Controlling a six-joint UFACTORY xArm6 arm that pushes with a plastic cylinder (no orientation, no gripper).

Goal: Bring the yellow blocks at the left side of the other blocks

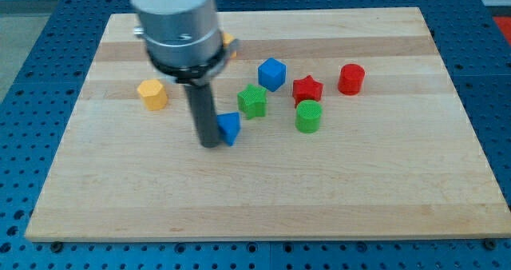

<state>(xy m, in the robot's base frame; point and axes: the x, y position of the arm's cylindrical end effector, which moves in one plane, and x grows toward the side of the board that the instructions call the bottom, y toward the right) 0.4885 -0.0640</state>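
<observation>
A yellow hexagonal block sits at the view's left of the group. A second yellow block is mostly hidden behind the arm body near the view's top; only its edge shows. My tip rests on the board just left of a small blue block, touching or nearly touching it. A green block, a blue cube, a red star block, a green cylinder and a red cylinder lie to the right.
The blocks lie on a wooden board that rests on a blue perforated table. The arm's grey body hides part of the board's upper left.
</observation>
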